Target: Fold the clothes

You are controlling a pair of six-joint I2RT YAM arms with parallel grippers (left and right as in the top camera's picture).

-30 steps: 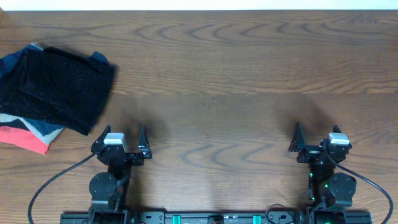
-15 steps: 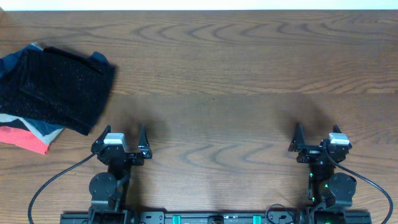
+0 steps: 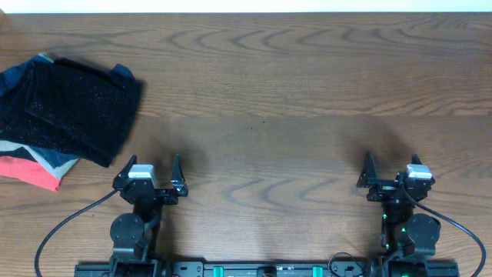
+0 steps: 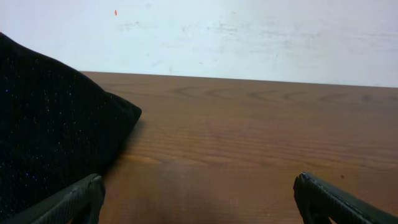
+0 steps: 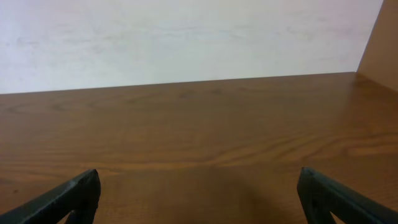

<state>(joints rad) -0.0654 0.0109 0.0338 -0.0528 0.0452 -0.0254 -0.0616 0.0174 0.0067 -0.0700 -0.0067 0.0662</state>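
A pile of clothes lies at the far left of the table: a dark speckled garment (image 3: 73,111) on top, with a teal and a coral-red piece (image 3: 31,171) sticking out underneath. The dark garment fills the left side of the left wrist view (image 4: 50,137). My left gripper (image 3: 152,171) is open and empty near the table's front edge, just right of the pile; its fingers show wide apart in its wrist view (image 4: 199,199). My right gripper (image 3: 388,171) is open and empty at the front right, its fingers wide apart over bare wood (image 5: 199,196).
The wooden table (image 3: 269,100) stretches between the pile and the right edge. A white wall (image 5: 186,37) runs behind the table's far edge. Black cables trail from both grippers at the front.
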